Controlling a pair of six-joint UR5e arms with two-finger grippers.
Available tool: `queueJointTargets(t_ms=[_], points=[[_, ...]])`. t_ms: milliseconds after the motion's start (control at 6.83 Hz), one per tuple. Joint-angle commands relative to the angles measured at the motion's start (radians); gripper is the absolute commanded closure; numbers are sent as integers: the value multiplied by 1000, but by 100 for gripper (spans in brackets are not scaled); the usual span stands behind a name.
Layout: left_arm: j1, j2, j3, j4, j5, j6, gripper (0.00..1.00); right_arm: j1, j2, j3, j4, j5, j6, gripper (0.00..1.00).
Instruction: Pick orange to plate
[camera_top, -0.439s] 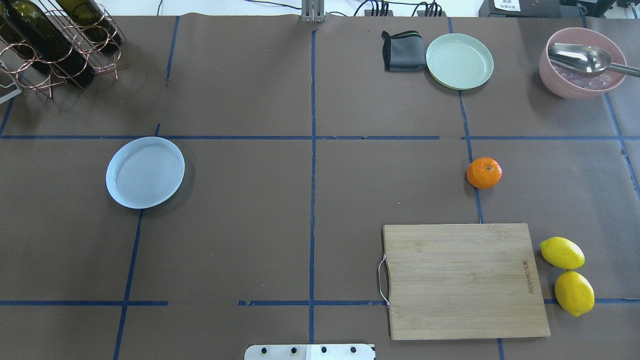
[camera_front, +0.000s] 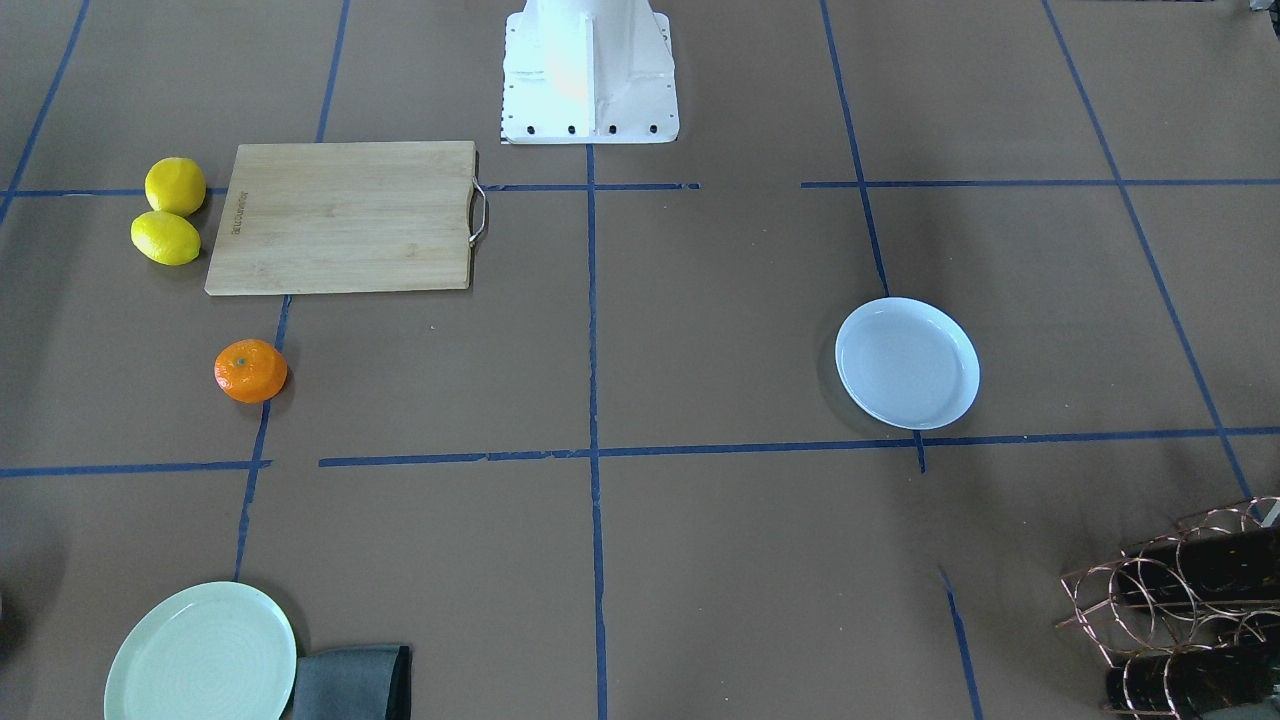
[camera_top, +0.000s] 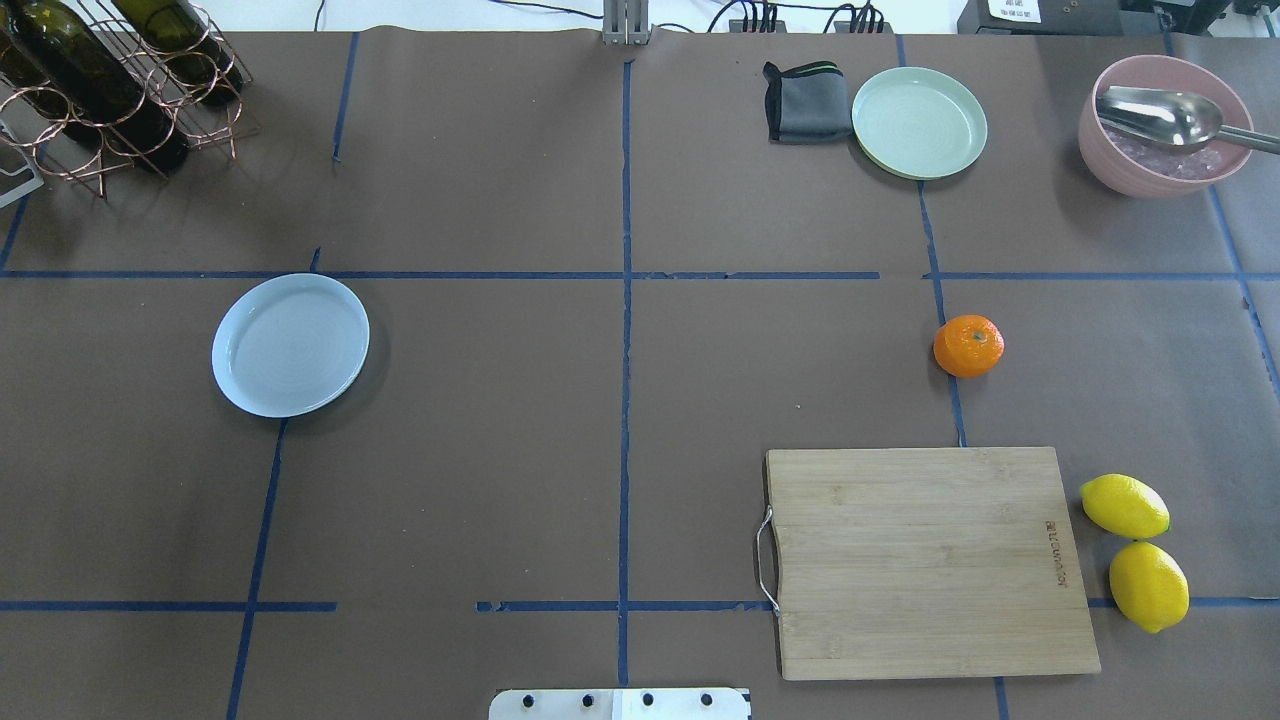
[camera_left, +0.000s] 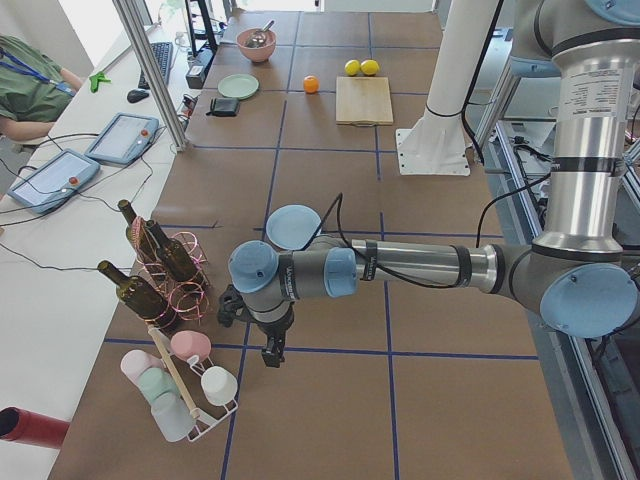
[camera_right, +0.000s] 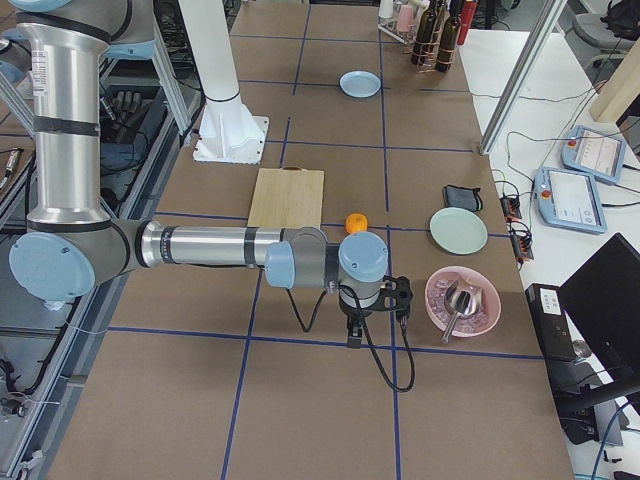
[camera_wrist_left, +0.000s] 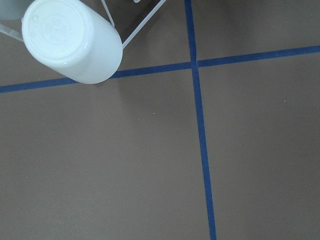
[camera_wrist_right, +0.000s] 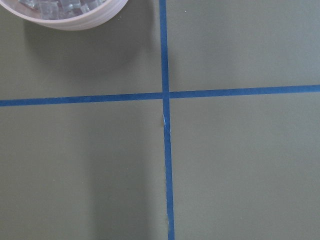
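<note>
Lying well apart from the plate (camera_top: 290, 345), the orange (camera_top: 968, 346) is untouched; left and right jaws: wide open

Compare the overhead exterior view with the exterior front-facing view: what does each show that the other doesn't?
Only the overhead shows the pink bowl with its spoon. Only the front-facing shows the robot's white pedestal rising from its base. Both share the orange, the plate, the pale green plate, the grey cloth, the cutting board and the lemons.
</note>
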Motion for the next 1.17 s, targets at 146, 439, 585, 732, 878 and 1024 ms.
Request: queueJointTargets(t_ms=[146,439,585,732,878,1024], points=[[17,-42,-7,-153,-2,-4,0,-14,31,26,15,3,6,0],[27,-51,16,-171,-84,-2,0,-60,94,24,12,6,3,0],[60,-59,32,-174,-114,-2,0,-75,138,17,9,-6,1,0],[89,-73,24,-177,-120,-8,0,-104,139,-17,13,9,6,0],[132,-97,23,-247,-125,-128,0,-127,140,-20,13,18,9,0],[170,-90,36,-422,-103,-307,0,-127,142,-17,13,20,11,0]])
